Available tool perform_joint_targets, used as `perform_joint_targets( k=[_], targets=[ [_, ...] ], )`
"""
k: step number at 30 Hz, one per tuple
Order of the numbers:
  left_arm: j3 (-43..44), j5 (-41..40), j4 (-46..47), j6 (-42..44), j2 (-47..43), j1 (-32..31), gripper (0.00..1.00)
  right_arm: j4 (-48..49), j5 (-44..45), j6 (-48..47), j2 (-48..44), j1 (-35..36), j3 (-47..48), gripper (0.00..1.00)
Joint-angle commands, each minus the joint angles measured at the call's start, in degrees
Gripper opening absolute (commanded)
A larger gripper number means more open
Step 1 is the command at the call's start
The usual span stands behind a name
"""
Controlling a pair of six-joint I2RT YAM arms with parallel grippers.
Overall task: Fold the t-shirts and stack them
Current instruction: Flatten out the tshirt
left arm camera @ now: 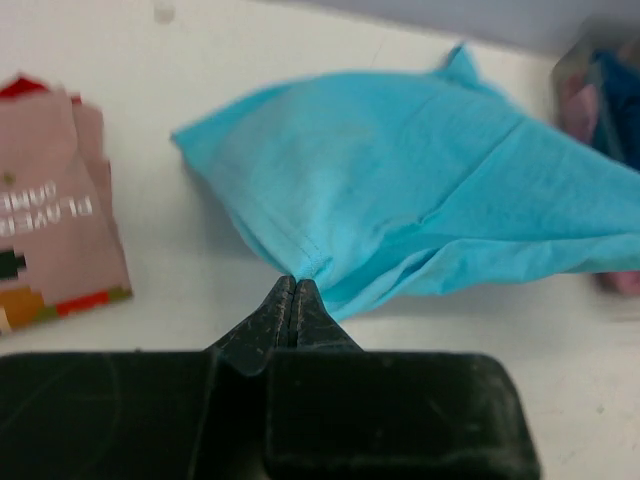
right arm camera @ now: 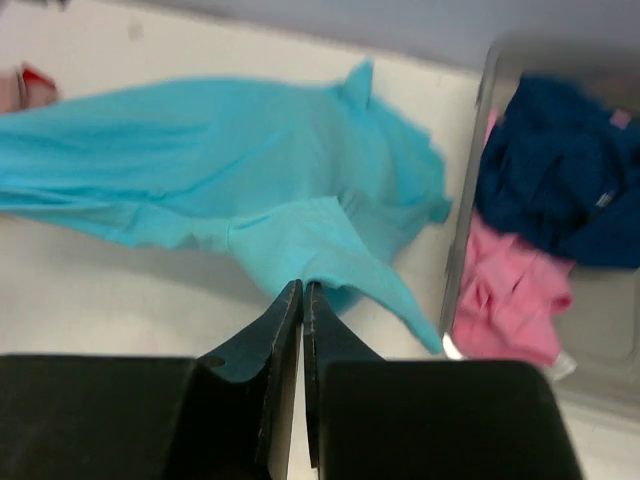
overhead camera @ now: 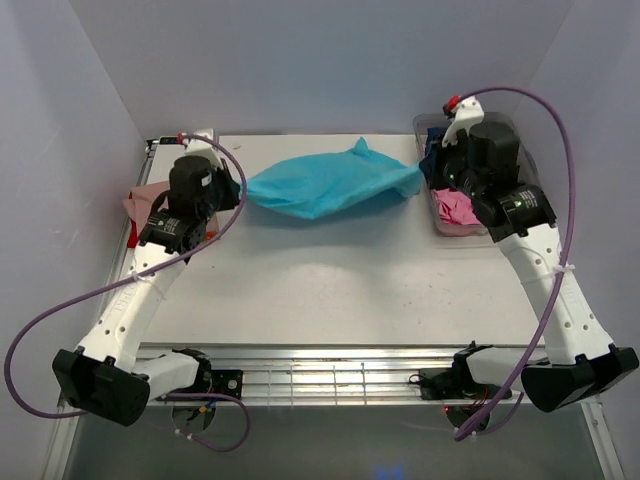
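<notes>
The turquoise t-shirt [overhead camera: 325,182] hangs stretched between my two grippers above the far part of the table. My left gripper [overhead camera: 240,188] is shut on its left edge; in the left wrist view the shirt [left arm camera: 400,190] fans out from the pinched tips [left arm camera: 296,283]. My right gripper [overhead camera: 424,172] is shut on its right edge; in the right wrist view the cloth [right arm camera: 230,180] runs from the tips [right arm camera: 303,288]. A folded salmon-pink t-shirt [overhead camera: 145,200] with white lettering [left arm camera: 55,230] lies at the far left, over a red one [left arm camera: 20,86].
A clear grey plastic tub [overhead camera: 440,226] at the far right holds a navy shirt [right arm camera: 560,170] and a bright pink shirt [right arm camera: 510,300]. The white walls close in on both sides and at the back. The metal rail [overhead camera: 330,370] runs along the table's near edge.
</notes>
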Motion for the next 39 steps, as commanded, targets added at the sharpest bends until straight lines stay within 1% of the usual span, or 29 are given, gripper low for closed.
perform_joint_targets(
  k=[1, 2, 4, 5, 8, 9, 13, 16, 17, 18, 19, 20, 21, 22, 23, 25, 27, 28, 29, 30, 31, 32, 33, 34, 35, 36, 39],
  targets=[
    [-8.67, 0.22, -2.31, -1.43, -4.50, -0.02, 0.00, -6.83, -4.40, 0.90, -3.34, 1.69, -8.08, 0.08],
    [-12.52, 1.02, -2.84, -1.95, -5.38, 0.07, 0.00, -7.46, -5.02, 3.34, -5.87, 2.39, -10.45, 0.08],
    [-16.40, 2.07, -6.61, -4.93, -7.93, 0.07, 0.00, -9.48, -4.94, 7.65, -10.17, 5.46, -19.31, 0.08],
    [-17.30, 2.43, -6.63, -4.95, -7.94, 0.07, 0.00, -10.36, -4.85, 9.42, -11.51, 5.48, -19.35, 0.08],
    [-19.93, 3.22, -11.18, -7.40, -9.34, -0.02, 0.00, -14.57, -5.55, 15.47, -15.91, 8.11, -26.45, 0.08],
    [-20.29, 3.57, -13.55, -8.71, -9.43, 0.07, 0.00, -15.46, -5.38, 16.80, -16.96, 10.03, -29.86, 0.08],
    [-20.73, 5.77, -18.92, -11.35, -7.77, -0.02, 0.00, -19.06, -5.38, 23.66, -23.10, 13.73, -38.22, 0.08],
    [-20.21, 6.04, -23.75, -12.59, -6.27, -0.02, 0.00, -22.67, -6.78, 28.06, -26.27, 15.76, -41.22, 0.08],
    [-19.86, 5.95, -24.98, -12.77, -5.57, -0.02, 0.00, -23.81, -7.13, 28.94, -26.89, 16.37, -41.49, 0.09],
    [-19.59, 5.69, -27.00, -12.94, -5.57, -0.02, 0.26, -25.04, -7.40, 29.64, -27.34, 17.25, -41.50, 0.15],
    [-18.63, 4.90, -27.89, -13.03, -5.65, -0.02, 0.39, -28.01, -7.31, 30.34, -27.95, 17.69, -41.32, 0.34],
    [-18.10, 4.37, -28.77, -13.12, -6.18, -0.02, 0.49, -29.60, -6.97, 30.53, -28.13, 17.96, -40.54, 0.43],
    [-17.49, 3.84, -30.17, -13.12, -6.44, -0.02, 0.56, -31.10, -6.61, 30.53, -28.13, 18.13, -39.92, 0.50],
    [-15.74, 3.05, -30.79, -12.95, -6.88, -0.02, 0.66, -33.29, -6.00, 30.09, -28.22, 18.22, -39.22, 0.58],
    [-14.77, 2.70, -31.84, -12.68, -7.41, -0.02, 0.67, -33.74, -5.73, 29.91, -28.05, 18.22, -37.73, 0.59],
    [-12.83, 1.56, -32.29, -12.77, -8.11, -0.02, 0.66, -33.93, -4.51, 29.65, -27.26, 18.31, -36.67, 0.61],
    [-10.89, 0.51, -31.94, -13.38, -8.81, -0.02, 0.60, -31.65, -3.80, 29.39, -26.20, 18.31, -37.36, 0.61],
    [-10.89, -0.11, -31.24, -13.47, -9.08, -0.02, 0.54, -30.25, -3.80, 29.12, -24.89, 18.22, -38.24, 0.62],
    [-11.85, -0.90, -29.41, -13.38, -9.17, -0.02, 0.37, -26.75, -3.62, 28.86, -24.18, 18.22, -39.11, 0.61],
    [-12.64, -1.08, -28.52, -13.38, -8.82, -0.10, 0.28, -24.63, -3.19, 28.94, -23.57, 18.22, -41.73, 0.60],
    [-13.52, -0.91, -27.55, -13.30, -8.38, -0.02, 0.22, -22.17, -3.01, 28.94, -22.43, 18.22, -43.24, 0.60],
    [-15.70, 0.48, -25.02, -13.12, -7.94, -0.02, 0.18, -17.01, -3.01, 28.77, -21.81, 18.22, -44.65, 0.60],
    [-16.77, 1.37, -23.78, -12.86, -7.33, -0.02, 0.18, -14.79, -3.01, 28.86, -21.19, 18.22, -45.97, 0.59],
    [-17.82, 2.42, -22.63, -12.51, -6.19, -0.02, 0.20, -12.50, -1.09, 28.77, -19.53, 18.22, -47.89, 0.59],
    [-18.79, 4.17, -20.27, -12.42, -5.57, -0.02, 0.30, -10.48, -0.81, 28.68, -18.73, 18.22, -48.61, 0.59],
    [-20.28, 4.62, -19.21, -12.33, -5.13, -0.02, 0.36, -7.50, -0.20, 28.33, -17.77, 18.31, -48.96, 0.58],
    [-21.61, 5.16, -15.96, -11.89, -3.37, -0.02, 0.51, -3.44, 1.91, 27.19, -13.90, 18.22, -49.67, 0.57]
  ],
)
